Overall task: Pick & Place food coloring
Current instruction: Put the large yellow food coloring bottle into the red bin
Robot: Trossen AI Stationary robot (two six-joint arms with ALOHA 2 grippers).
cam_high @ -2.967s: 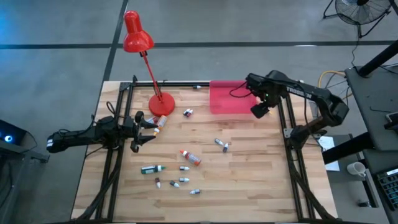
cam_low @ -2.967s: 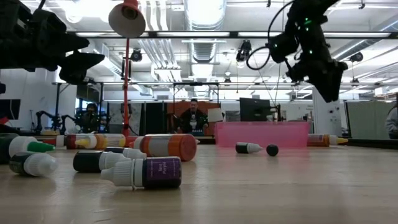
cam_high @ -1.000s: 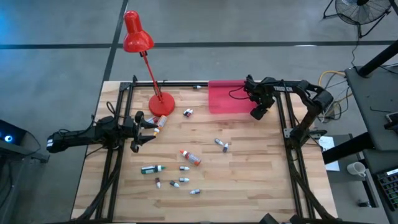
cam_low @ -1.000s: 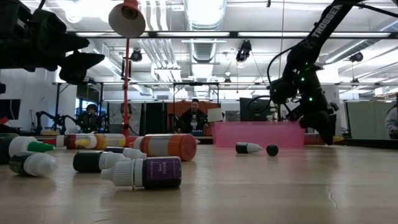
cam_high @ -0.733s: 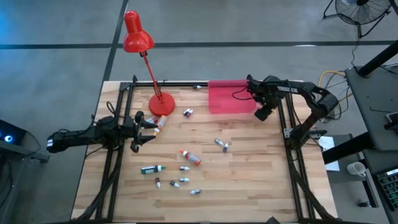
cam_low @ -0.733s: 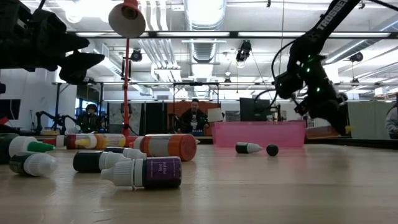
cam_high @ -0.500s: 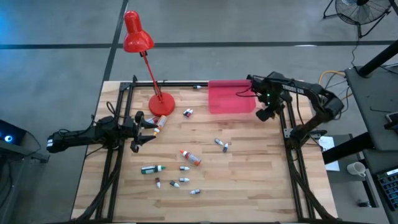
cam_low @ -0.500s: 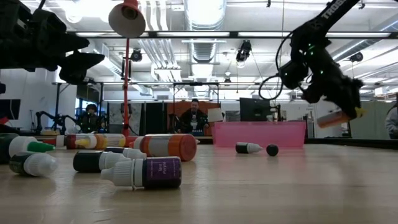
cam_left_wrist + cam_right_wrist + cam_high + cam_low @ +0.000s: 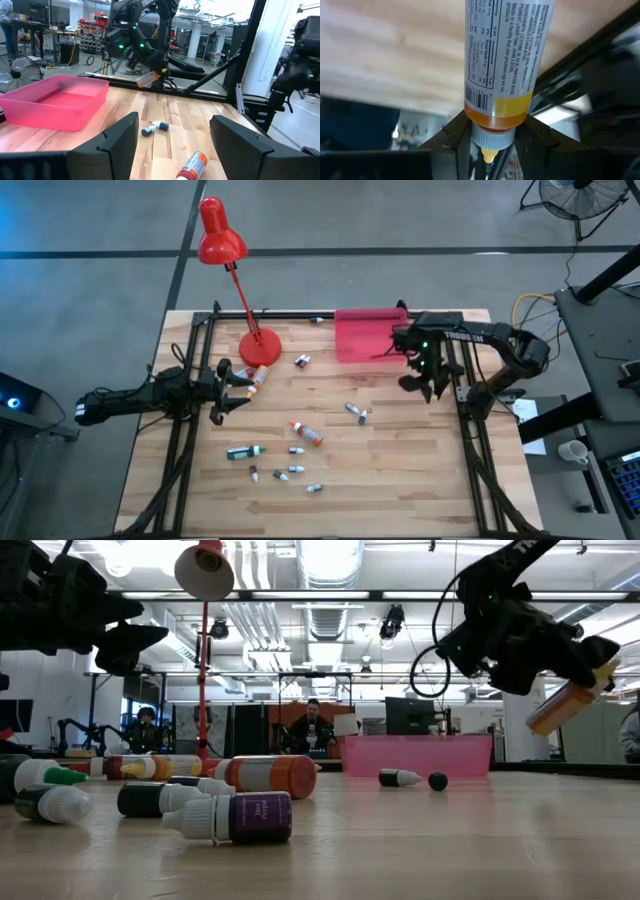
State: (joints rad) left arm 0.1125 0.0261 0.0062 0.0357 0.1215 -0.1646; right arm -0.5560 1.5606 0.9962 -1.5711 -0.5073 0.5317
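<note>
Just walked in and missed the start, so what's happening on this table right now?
The right end effector holds an orange food coloring bottle in the air beside the pink tray. The left end effector waits open near the red lamp. Other small bottles lie scattered on the wooden table, not yet in the tray.

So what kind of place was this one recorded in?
Most likely a robotics lab or workshop: exposed ceiling ducts, other robot arms on benches in the background, and a person at a desk behind the wooden table.
</note>
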